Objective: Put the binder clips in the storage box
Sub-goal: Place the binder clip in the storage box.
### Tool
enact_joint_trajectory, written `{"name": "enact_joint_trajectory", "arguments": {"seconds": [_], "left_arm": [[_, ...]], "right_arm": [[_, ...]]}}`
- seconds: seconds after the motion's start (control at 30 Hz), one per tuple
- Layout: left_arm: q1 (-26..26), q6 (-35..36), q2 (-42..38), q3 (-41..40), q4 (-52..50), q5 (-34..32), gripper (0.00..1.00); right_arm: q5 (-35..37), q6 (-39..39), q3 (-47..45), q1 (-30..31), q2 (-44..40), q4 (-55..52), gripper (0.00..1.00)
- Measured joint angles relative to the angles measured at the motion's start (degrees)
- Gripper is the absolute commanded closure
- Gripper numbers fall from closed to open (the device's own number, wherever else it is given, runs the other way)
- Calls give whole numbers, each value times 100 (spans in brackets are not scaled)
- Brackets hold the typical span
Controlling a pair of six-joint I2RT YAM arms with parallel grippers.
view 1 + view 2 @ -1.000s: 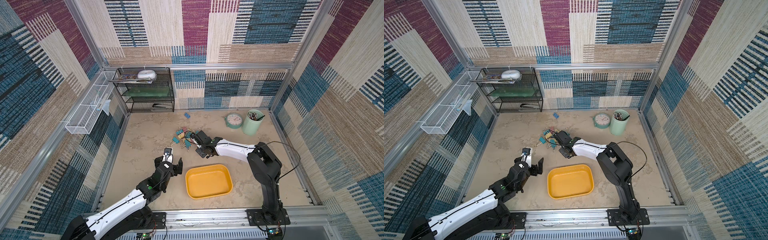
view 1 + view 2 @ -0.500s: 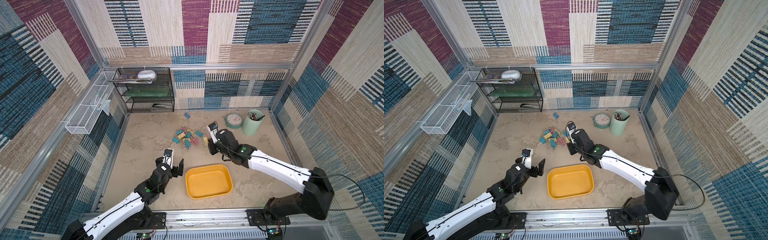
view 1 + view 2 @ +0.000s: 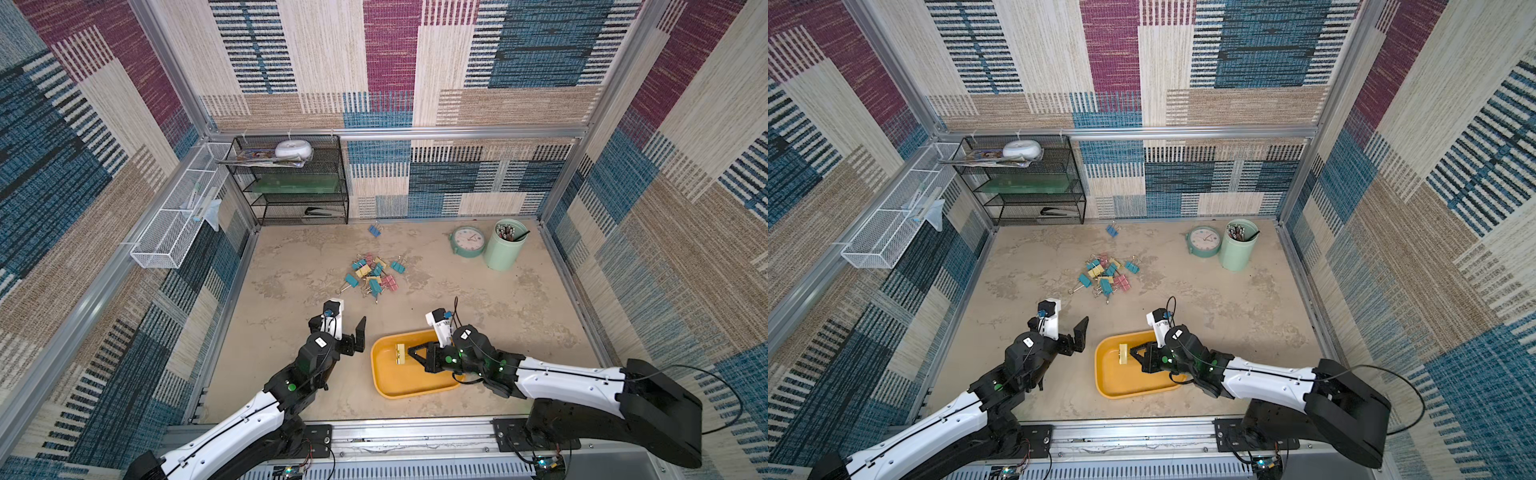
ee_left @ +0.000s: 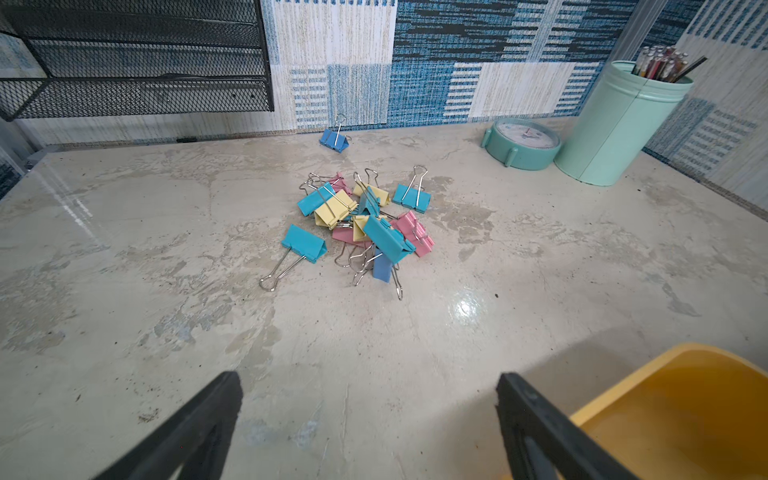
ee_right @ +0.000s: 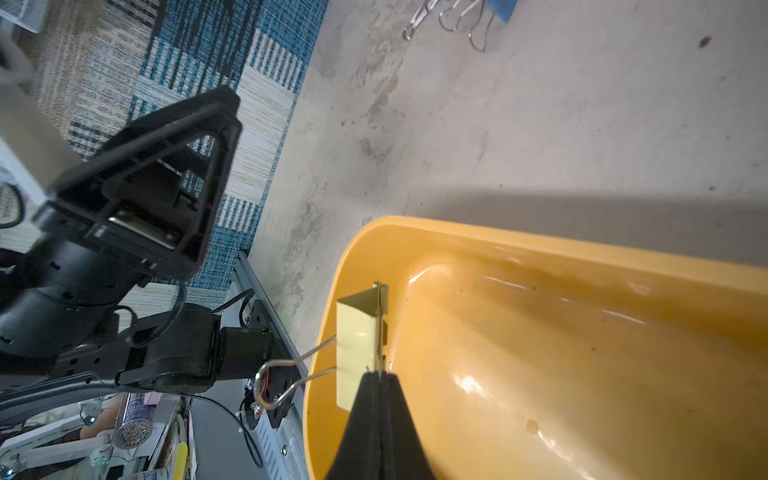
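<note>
Since half a second ago, the right gripper (image 3: pixel 409 352) has swung from beside the heap to the tray (image 3: pixel 415 384) at lower centre. In a top view we see it pinched tight on a yellow clip (image 3: pixel 400 353) above the tray's left end. The other clips (image 3: pixel 372 274) lie heaped mid-frame, with a blue clip (image 3: pixel 375 230) alone higher up. The left gripper (image 3: pixel 338 328) gapes wide just left of the tray.

In the left wrist view, we find the heap at centre and the tray at lower right.

In the right wrist view, the closed tips grip the yellow clip by one wire handle over the tray's end.
</note>
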Motion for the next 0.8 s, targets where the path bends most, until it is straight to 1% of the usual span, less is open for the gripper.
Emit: {"name": "enact_joint_trajectory", "arguments": {"seconds": [0.2,0.3,0.37,0.4,0.43,0.57,0.63,0.8], "left_arm": [[4,0,39,0,0,-94,1],[4,0,129,7,0,-149,1],[4,0,195,28,-2,-166,1],[4,0,225,39,0,-170,1],[4,0,249,48,2,-177,1],[2,-2,323,74,2,-186,1],[4,-15,334,81,0,-186,1],[83,-227,448,323,-164,-111,1]], "right_arm": [[-26,166,439,221,1377,450,100],[-26,227,533,240,1886,678,100],[-44,271,540,256,2063,885,100],[-50,293,544,269,2124,979,98],[-50,308,546,271,2157,1025,95],[46,328,546,286,2120,946,75],[234,315,544,317,1965,684,66],[636,173,551,354,1281,-17,39]]}}
